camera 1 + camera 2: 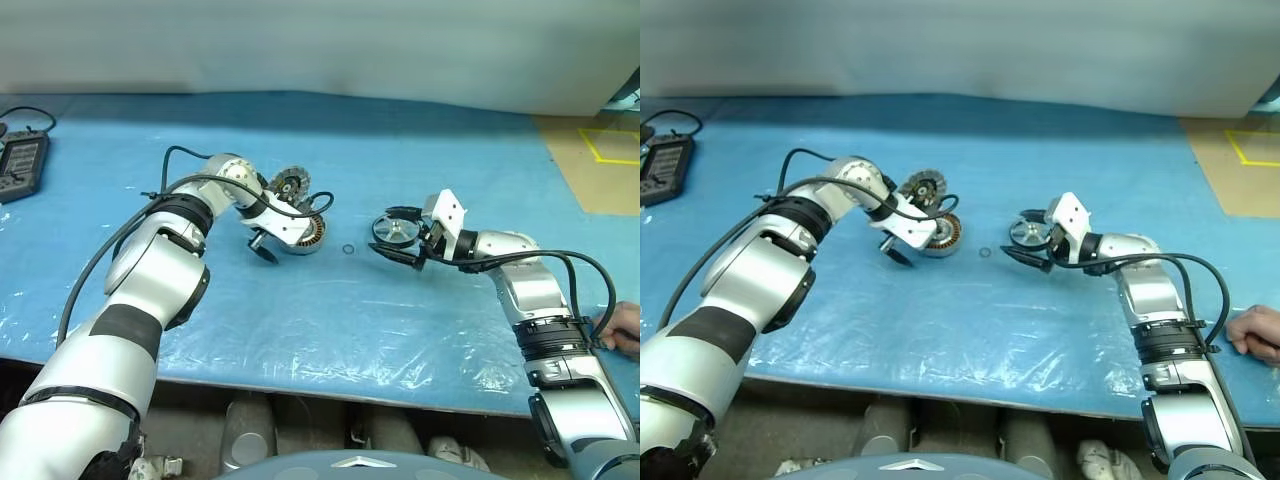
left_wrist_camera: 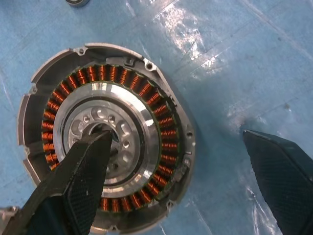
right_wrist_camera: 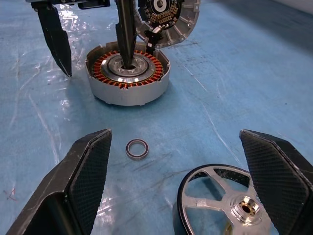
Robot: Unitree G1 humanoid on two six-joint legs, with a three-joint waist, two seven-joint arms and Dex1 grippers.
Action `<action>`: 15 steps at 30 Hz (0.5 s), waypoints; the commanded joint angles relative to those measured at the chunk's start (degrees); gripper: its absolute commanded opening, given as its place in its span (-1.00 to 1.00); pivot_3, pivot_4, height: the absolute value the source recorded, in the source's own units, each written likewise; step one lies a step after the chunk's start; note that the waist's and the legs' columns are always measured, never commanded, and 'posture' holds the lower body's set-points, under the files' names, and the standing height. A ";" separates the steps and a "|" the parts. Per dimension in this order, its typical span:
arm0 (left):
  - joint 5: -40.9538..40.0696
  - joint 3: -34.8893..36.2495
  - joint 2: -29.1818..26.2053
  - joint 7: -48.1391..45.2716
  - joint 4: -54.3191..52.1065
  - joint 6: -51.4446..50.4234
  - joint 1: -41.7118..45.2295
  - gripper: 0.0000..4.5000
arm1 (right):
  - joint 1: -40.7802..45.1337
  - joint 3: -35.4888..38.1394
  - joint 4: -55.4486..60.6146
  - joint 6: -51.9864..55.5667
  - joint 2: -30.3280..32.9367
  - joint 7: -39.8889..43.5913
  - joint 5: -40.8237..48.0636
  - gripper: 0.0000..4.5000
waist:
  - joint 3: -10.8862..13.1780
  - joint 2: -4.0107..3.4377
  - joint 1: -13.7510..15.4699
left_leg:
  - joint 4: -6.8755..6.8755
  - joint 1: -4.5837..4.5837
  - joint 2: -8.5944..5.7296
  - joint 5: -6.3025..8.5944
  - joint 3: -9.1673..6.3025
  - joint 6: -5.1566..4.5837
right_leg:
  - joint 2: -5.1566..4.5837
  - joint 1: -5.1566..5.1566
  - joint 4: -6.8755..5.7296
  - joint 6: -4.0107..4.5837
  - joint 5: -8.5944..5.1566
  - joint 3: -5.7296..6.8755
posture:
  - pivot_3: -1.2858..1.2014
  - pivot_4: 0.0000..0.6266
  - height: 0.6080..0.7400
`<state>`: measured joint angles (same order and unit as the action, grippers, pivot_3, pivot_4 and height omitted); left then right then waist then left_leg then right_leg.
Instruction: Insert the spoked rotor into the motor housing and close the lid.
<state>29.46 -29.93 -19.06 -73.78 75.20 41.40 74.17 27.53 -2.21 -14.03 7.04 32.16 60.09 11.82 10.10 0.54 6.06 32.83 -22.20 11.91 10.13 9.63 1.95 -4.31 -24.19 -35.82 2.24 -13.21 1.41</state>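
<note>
A blue plastic-covered table [image 1: 330,330] carries all the parts. At the far left edge lies a dark handheld controller [image 1: 22,165] with its cable. Left of centre, the left gripper [image 2: 183,181] points steeply down over the motor housing [image 3: 128,78], its fingers spread wide: one fingertip [image 3: 126,34] stands in the housing's central hole, the other [image 3: 58,44] is outside the housing wall, on the side away from the lid. The housing sits flat on the table with its ring of copper-brown windings facing up. Just beyond it the lid [image 1: 291,184] stands tilted on its ribbed rim, leaning against the housing's far edge. Between the two arms a tiny loose ring [image 3: 137,149] lies on the table. Right of centre lies the spoked rotor [image 3: 220,203], flat, hub up, well apart from the housing. The right gripper [image 3: 183,196] is nearly level, its fingers spread wide above the rotor without closing on it. At the right edge a person's hand [image 1: 1258,330] rests on the table.
</note>
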 commanded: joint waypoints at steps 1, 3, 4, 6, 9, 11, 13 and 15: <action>1.88 -1.20 0.50 1.64 0.44 -0.65 1.09 1.00 | 1.06 1.45 1.52 0.38 0.46 0.25 1.82 0.92 | 0.00 0.00 0.00 | 0.00 0.02 0.00 0.00 0.00 0.00 | 0.00 0.00 -0.01 0.00 0.00 0.00 | 0.03 -0.52 1.00; 2.45 -1.48 0.99 2.19 0.58 -0.91 1.20 1.00 | 0.60 1.42 2.20 0.63 0.51 0.33 1.98 0.92 | 0.00 0.00 0.09 | 0.01 0.06 -0.01 0.00 -0.01 0.00 | 0.00 0.06 -0.01 0.00 0.00 0.00 | 0.03 -0.52 1.00; 2.58 -1.51 1.28 2.49 0.65 -1.10 1.27 1.00 | 0.44 1.47 2.36 0.68 0.60 0.35 2.00 0.92 | 0.00 0.00 0.12 | 0.01 0.09 -0.01 0.00 -0.01 0.00 | -0.01 0.09 -0.01 0.00 0.00 0.00 | 0.03 -0.52 1.00; 2.90 -1.52 1.78 3.47 0.79 -1.56 1.40 0.81 | 0.27 1.63 2.63 0.85 0.87 0.40 2.11 1.00 | 0.00 0.00 0.20 | 0.06 0.11 -0.02 0.00 -0.01 -0.01 | -0.03 0.13 0.00 0.01 0.00 0.00 | 0.03 -0.52 1.00; 4.58 -2.50 2.24 5.69 1.03 -2.09 1.15 0.48 | 0.23 1.76 3.01 1.07 1.18 0.36 2.19 1.00 | 0.00 0.00 0.24 | 0.12 0.11 -0.02 0.00 -0.02 -0.01 | -0.05 0.15 0.00 0.01 0.00 0.00 | 0.03 -0.52 1.00; 5.06 -2.81 2.48 6.03 1.22 -2.32 0.97 0.48 | 0.21 1.75 3.30 1.20 1.23 0.23 2.27 1.00 | 0.00 -0.01 0.30 | 0.12 0.12 -0.02 0.00 -0.02 -0.01 | -0.05 0.17 0.01 0.01 0.00 0.00 | 0.03 -0.52 1.00; 5.23 -2.93 2.79 6.14 1.38 -2.46 0.82 0.39 | 0.20 1.69 3.42 1.23 1.21 0.09 2.33 1.00 | -0.01 -0.01 0.37 | 0.12 0.17 -0.02 0.00 -0.03 -0.01 | -0.05 0.19 0.00 0.01 0.00 0.00 | 0.03 -0.52 1.00; 5.62 -3.11 3.06 6.59 1.46 -2.45 0.64 0.24 | 0.03 1.66 3.67 1.24 1.16 -0.15 2.36 1.00 | -0.01 -0.01 0.53 | 0.13 0.21 -0.02 0.00 -0.03 -0.01 | -0.05 0.25 -0.01 0.00 0.00 0.00 | 0.03 -0.52 1.00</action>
<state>33.91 -31.83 -16.54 -67.24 75.80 39.28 75.36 27.61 -2.19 -12.58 8.24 32.78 60.16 12.77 10.09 0.52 6.59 32.97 -21.97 11.89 10.14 9.60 1.93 -4.37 -23.93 -35.82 2.24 -13.22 1.40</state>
